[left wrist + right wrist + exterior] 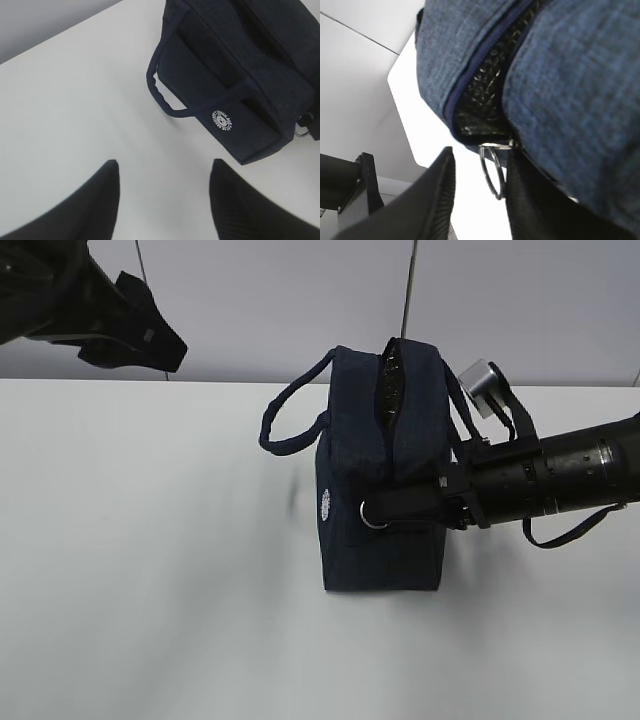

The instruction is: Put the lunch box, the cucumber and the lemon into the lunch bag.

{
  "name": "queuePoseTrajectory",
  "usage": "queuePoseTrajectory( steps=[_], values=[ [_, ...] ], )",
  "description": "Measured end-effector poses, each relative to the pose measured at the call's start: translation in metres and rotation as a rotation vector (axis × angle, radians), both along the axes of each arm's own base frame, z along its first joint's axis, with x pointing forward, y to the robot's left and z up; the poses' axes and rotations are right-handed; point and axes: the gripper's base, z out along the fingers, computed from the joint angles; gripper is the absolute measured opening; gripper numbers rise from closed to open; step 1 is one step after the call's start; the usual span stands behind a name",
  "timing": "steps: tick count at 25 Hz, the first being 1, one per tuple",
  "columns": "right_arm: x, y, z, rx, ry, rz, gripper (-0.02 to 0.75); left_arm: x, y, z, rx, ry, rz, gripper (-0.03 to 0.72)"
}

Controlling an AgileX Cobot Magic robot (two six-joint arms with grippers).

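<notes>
Lunch bag point(385, 470), navy with 2 looped handles, stands mid-table point(150, 590), zipper partly undone. Right claw point(485, 195) straddles its ring pull point(492, 170), not yet pinching it; left claw point(165, 200) hangs released, well apart.

The table point(150, 570) is white and smooth — its matte top fills most of the exterior view and reflects a soft, even light. Only pale, blurred shadows lie on it. Behind its far edge stands a light grey wall point(280, 300) made of flat panels, with dark vertical seams point(408, 290) between them. In the left wrist view the same white surface ends at a diagonal edge, and a grey area lies beyond it. In the right wrist view a thin dark line crosses the grey wall — another panel joint.
</notes>
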Motion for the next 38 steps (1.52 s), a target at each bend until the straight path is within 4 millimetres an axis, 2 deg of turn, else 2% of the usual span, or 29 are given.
queuePoseTrajectory(
  steps=[6, 10, 21, 31, 38],
  values=[
    [0.001, -0.001, -0.001, -0.011, -0.001, -0.009, 0.125, 0.0, 0.0, 0.0, 0.001, 0.0, 0.0, 0.389],
    [0.001, -0.001, -0.001, -0.016, -0.001, -0.014, 0.003, 0.0, 0.0, 0.0, 0.001, 0.001, 0.0, 0.384],
    [0.001, -0.001, -0.003, -0.004, 0.051, -0.027, 0.0, -0.001, 0.001, -0.002, 0.011, 0.017, -0.002, 0.379],
    [-0.007, 0.003, 0.001, 0.061, 0.14, 0.028, 0.0, -0.008, 0.004, -0.043, 0.039, 0.094, 0.008, 0.376],
    [-0.007, 0.003, 0.001, 0.07, 0.164, 0.022, 0.0, -0.009, 0.003, -0.048, -0.005, 0.103, 0.022, 0.375]
  ],
)
